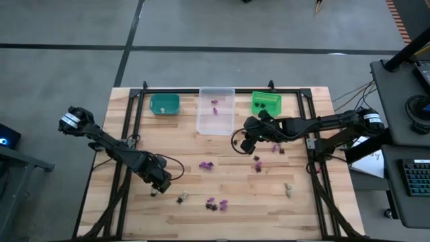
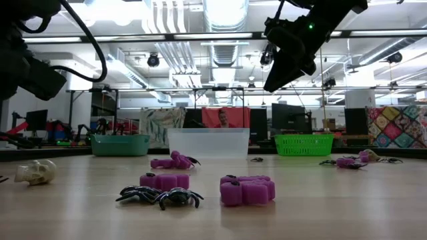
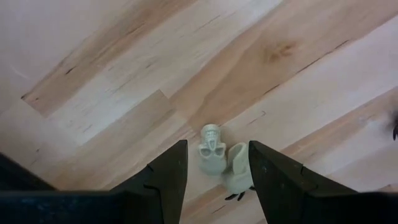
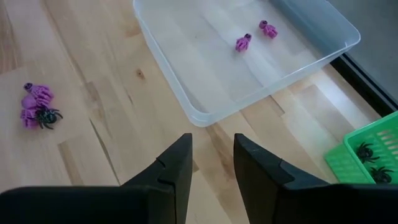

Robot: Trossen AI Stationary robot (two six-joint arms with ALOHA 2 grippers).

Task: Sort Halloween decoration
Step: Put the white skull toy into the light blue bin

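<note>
Small Halloween decoration pieces in purple, black and beige lie scattered on the wooden table [image 1: 134,134]. My left gripper [image 1: 160,183] points down near the table's front left, open. Two beige pieces [image 3: 211,149] [image 3: 238,174] lie on the wood below the gap between its fingers. One of them is a skull [image 2: 35,172]. My right gripper [image 1: 247,142] hangs above the table by the clear bin's near right corner. It is open by a narrow gap [image 4: 212,168] with nothing in it. Purple pieces [image 4: 252,36] lie in the clear bin [image 1: 216,111].
A teal bin [image 1: 164,104], the clear bin and a green bin [image 1: 266,103] holding black spiders [image 4: 364,152] stand in a row at the far edge. Loose pieces lie at mid-table [image 1: 206,165], front centre [image 1: 216,204] and right [image 1: 288,190]. A black frame runs along the table's sides.
</note>
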